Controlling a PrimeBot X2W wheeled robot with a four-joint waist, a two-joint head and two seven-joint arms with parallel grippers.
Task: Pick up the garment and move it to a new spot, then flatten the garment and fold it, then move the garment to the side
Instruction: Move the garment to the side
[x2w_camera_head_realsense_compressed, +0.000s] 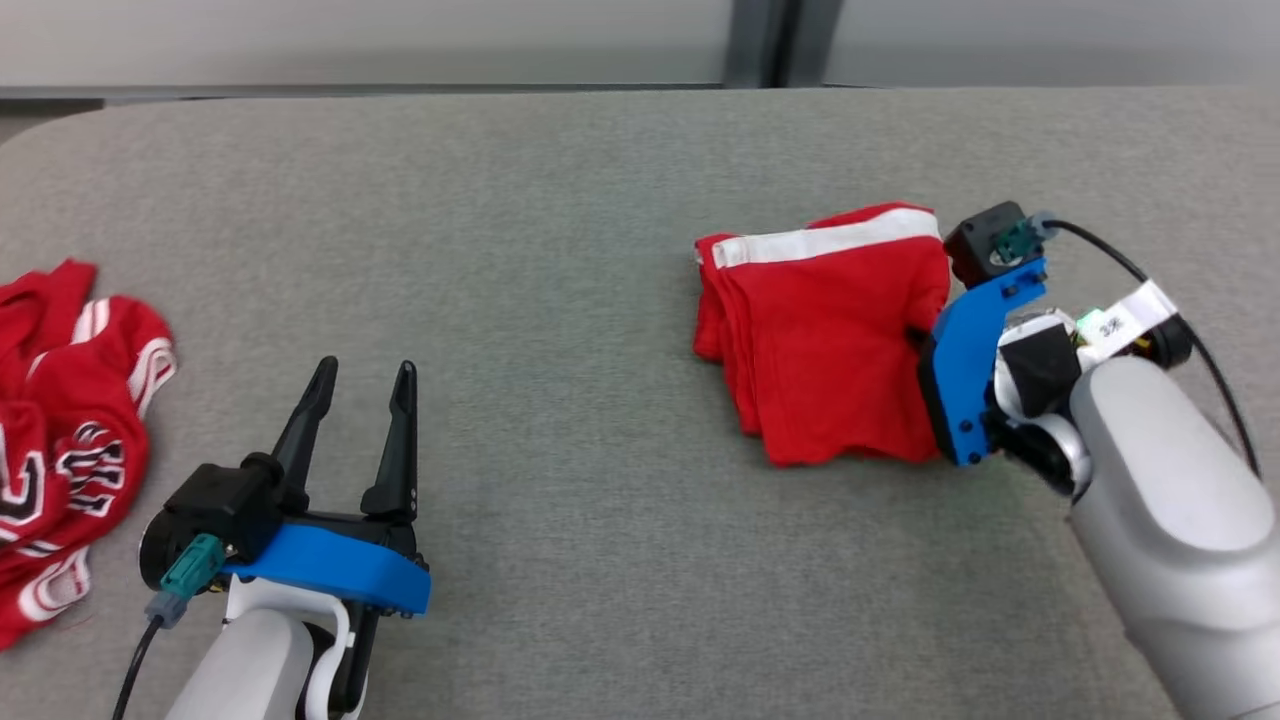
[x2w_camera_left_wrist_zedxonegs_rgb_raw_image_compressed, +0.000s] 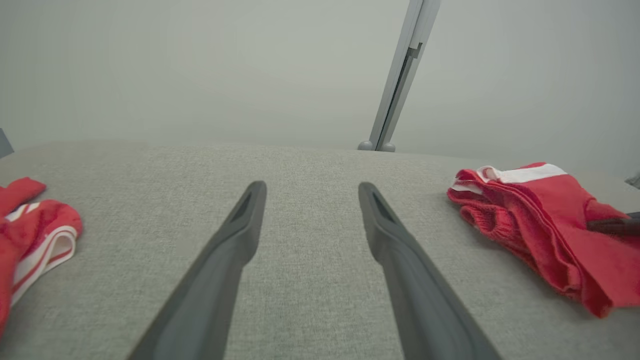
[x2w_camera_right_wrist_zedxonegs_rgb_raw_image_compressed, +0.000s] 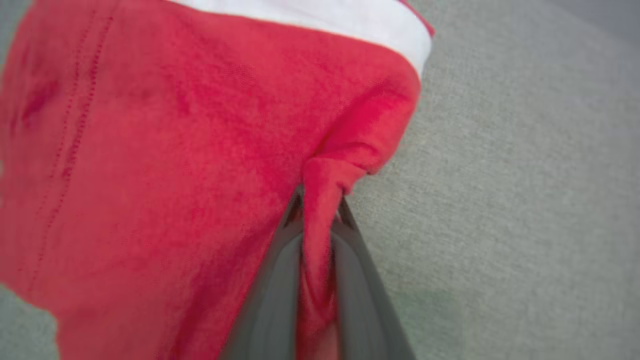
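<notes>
The folded red garment (x2w_camera_head_realsense_compressed: 825, 340) with a white band along its far edge lies right of centre on the grey table (x2w_camera_head_realsense_compressed: 560, 300). In the left wrist view the garment (x2w_camera_left_wrist_zedxonegs_rgb_raw_image_compressed: 545, 220) sits at the far right. My right gripper (x2w_camera_head_realsense_compressed: 915, 340) meets its right edge, and the right wrist view shows that gripper (x2w_camera_right_wrist_zedxonegs_rgb_raw_image_compressed: 317, 205) shut on a pinched fold of the garment (x2w_camera_right_wrist_zedxonegs_rgb_raw_image_compressed: 150, 150). My left gripper (x2w_camera_head_realsense_compressed: 363, 375) rests at the lower left, open, its fingers (x2w_camera_left_wrist_zedxonegs_rgb_raw_image_compressed: 240, 225) spread over bare cloth surface with nothing between them.
A crumpled red and white jersey (x2w_camera_head_realsense_compressed: 60, 420) lies at the table's left edge, also seen as red cloth (x2w_camera_left_wrist_zedxonegs_rgb_raw_image_compressed: 30, 230) at the left of the left wrist view. A wall and a grey post (x2w_camera_left_wrist_zedxonegs_rgb_raw_image_compressed: 400, 75) stand behind the table's far edge.
</notes>
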